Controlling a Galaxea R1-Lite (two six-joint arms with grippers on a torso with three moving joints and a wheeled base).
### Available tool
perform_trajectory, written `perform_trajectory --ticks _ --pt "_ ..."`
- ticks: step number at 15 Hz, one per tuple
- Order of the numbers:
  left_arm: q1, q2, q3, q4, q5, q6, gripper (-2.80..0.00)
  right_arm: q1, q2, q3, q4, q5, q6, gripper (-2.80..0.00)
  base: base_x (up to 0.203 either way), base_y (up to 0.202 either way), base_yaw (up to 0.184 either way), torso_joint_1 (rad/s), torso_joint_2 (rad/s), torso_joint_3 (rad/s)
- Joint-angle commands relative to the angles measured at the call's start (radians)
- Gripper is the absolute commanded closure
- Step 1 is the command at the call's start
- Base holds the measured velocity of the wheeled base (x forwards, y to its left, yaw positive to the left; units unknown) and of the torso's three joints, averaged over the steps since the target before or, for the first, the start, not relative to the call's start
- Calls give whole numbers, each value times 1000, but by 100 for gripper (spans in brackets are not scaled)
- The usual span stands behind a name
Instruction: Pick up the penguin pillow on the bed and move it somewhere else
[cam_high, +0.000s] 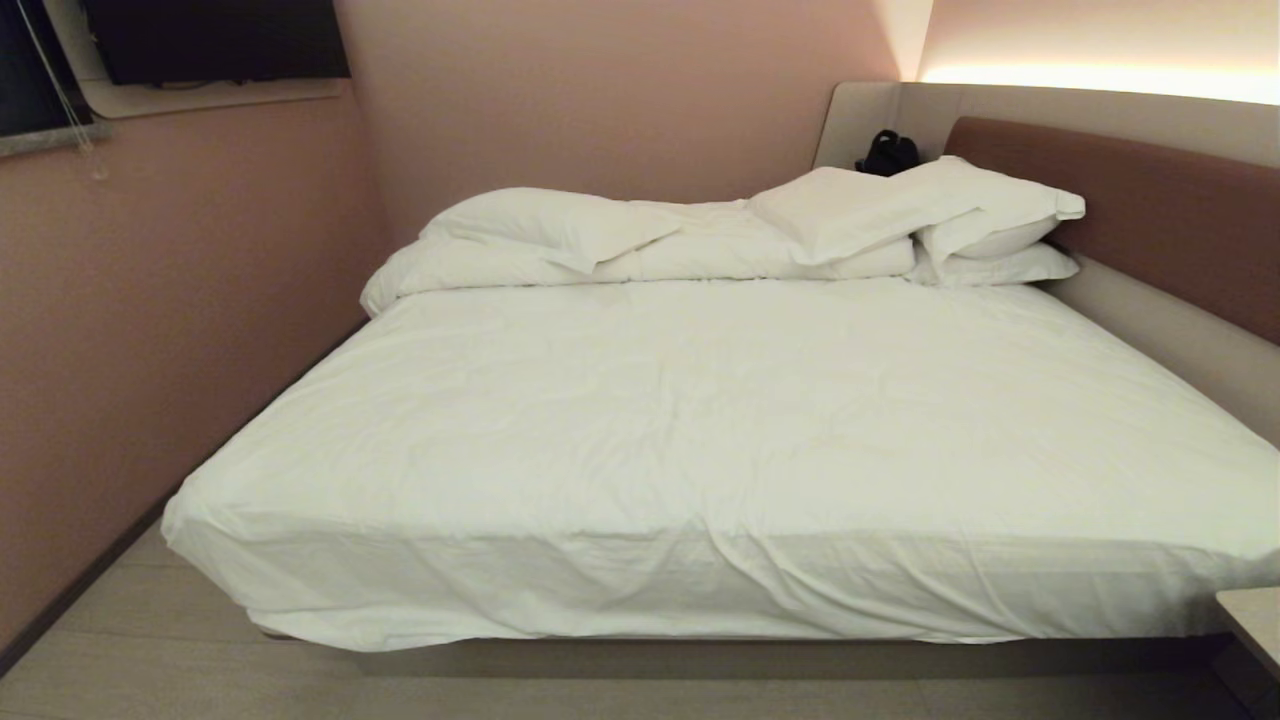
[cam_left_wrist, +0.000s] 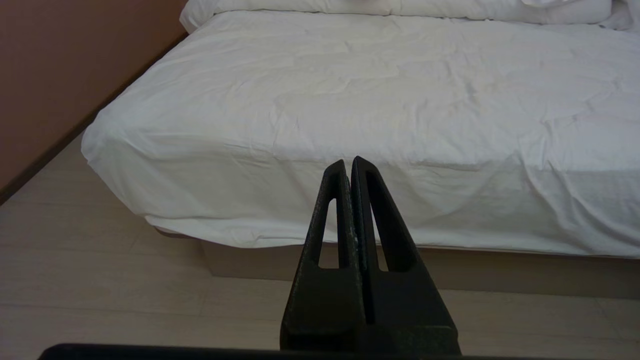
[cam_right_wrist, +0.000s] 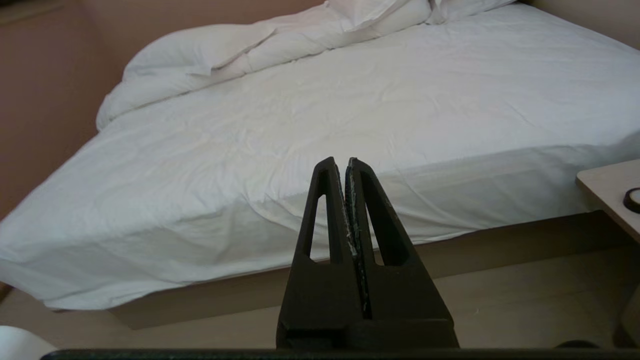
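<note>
While one bed (cam_high: 700, 420) is filling the head view, no penguin pillow is showing on it or anywhere else in the three views, so where it is lying cannot be told. At the head end, three plain white pillows can be counted: one (cam_high: 550, 225) lying toward the pink wall (cam_high: 150, 350) and two (cam_high: 1000, 215) stacking up against the brown headboard (cam_high: 1150, 210), with another flat white piece (cam_high: 850, 210) overlapping them that may be a fourth pillow. A bunched white duvet (cam_high: 700, 255) is lying in one roll between them. The sheet is looking soft and finely wrinkled, draping over the foot edge above a beige frame. One small black object (cam_high: 888, 152) is sitting on the ledge behind the pillows; its kind is not showing. One pale desk corner (cam_right_wrist: 607, 192) is standing beside the bed, carrying a small dark round item (cam_right_wrist: 633, 199).

Two tools are showing, each black and wedge-shaped with slotted fingers. The left tool (cam_left_wrist: 350, 162) is hanging above the wooden floor (cam_left_wrist: 100, 280) before the bed, clenched and grasping nothing. The right tool (cam_right_wrist: 346, 162) is likewise staying off the bed, fingers pressing together on nothing.
</note>
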Motion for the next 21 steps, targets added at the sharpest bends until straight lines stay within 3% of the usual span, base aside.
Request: perform_trajectory --ticks 1,6,15,21 --pt "0 0 0 -1 1 -1 0 0 -2 65 -132 -7 -65 0 0 0 0 0 0 0" --pt "0 0 0 -1 1 -1 0 0 -2 286 -412 -18 -135 0 0 0 0 0 0 0" --pt "0 0 0 -1 1 -1 0 0 -2 629 -632 -7 -218 0 0 0 0 0 0 0" --pt "0 0 0 -1 1 -1 0 0 -2 715 -651 -2 -218 0 0 0 0 0 0 0"
